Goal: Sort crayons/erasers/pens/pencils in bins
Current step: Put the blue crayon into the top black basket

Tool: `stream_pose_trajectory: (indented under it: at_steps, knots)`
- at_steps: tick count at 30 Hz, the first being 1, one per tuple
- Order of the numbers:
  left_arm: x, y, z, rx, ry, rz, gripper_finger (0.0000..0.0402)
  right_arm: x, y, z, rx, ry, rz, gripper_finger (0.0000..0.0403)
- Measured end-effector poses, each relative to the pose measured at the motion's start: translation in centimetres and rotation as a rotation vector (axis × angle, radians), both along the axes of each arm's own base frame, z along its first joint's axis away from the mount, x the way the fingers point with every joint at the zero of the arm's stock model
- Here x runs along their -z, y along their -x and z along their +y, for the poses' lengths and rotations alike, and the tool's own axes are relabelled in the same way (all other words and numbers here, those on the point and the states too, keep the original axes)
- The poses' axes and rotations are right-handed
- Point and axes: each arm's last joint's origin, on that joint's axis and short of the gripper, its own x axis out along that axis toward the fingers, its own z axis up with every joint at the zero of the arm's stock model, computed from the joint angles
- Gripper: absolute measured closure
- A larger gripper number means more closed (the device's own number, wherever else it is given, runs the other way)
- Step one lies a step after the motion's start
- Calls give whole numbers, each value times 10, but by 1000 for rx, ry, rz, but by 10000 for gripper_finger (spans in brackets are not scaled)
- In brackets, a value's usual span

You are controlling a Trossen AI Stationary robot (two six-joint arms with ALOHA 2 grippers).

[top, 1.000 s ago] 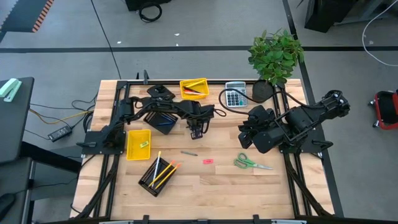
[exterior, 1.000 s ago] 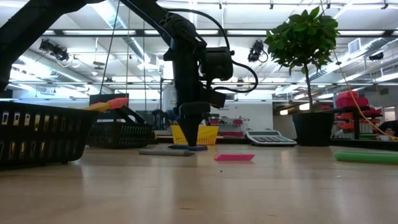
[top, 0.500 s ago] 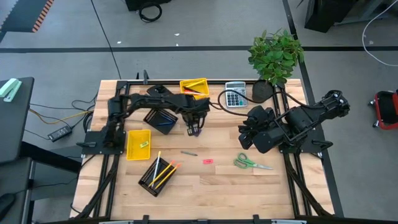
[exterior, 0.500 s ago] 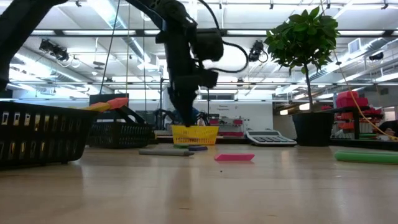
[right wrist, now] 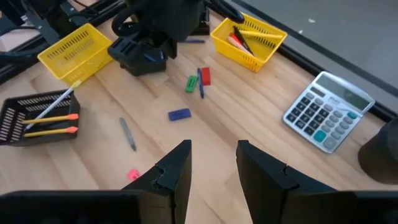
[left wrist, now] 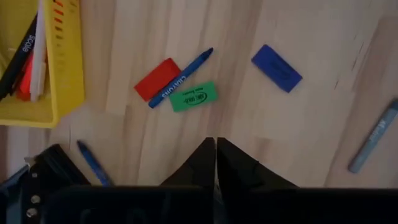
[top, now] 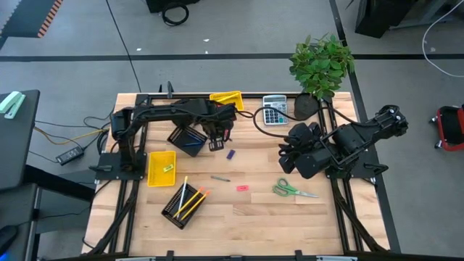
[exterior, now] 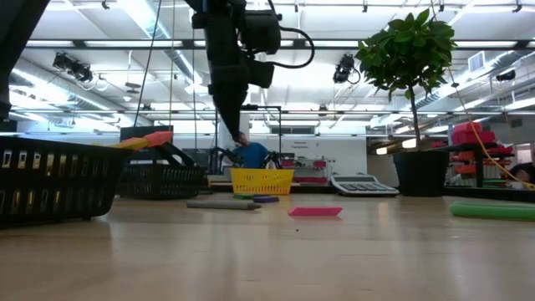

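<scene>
Since the earlier frame, left gripper (top: pixel 217 135) has moved back toward the far mesh bin (top: pixel 187 139), fingers clenched, empty. Blue crayon (left wrist: pixel 180 78) lies just ahead, long axis diagonal, between red and green erasers. Right gripper (right wrist: pixel 211 163), spread, waits farther off.

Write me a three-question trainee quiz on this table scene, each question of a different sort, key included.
1. True or false: the right gripper has its jaws clamped on the pink eraser.
2. Where do the pencils lie? A) a yellow bin B) the black mesh bin C) on the calculator
3. Fill in: the blue crayon lies between the red eraser and the ___ eraser.

Key
1. False: the jaws stand open and empty; the pink eraser lies on the table.
2. B
3. green; the green eraser.
</scene>
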Motion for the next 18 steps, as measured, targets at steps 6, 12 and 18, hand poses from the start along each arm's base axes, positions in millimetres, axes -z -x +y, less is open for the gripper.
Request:
stream_pose_trajectory:
  at_steps: [6, 12, 18]
  knots:
    - [0, 2, 7, -44, 4, -5, 368, 0, 0, -1, 0, 45, 0, 270]
    - [-1, 8, 33, -187, 9, -47, 363, -1, 0, -2, 29, 85, -27, 270]
    - [9, 14, 61, -283, 67, -46, 319, -2, 0, -3, 51, 107, -49, 270]
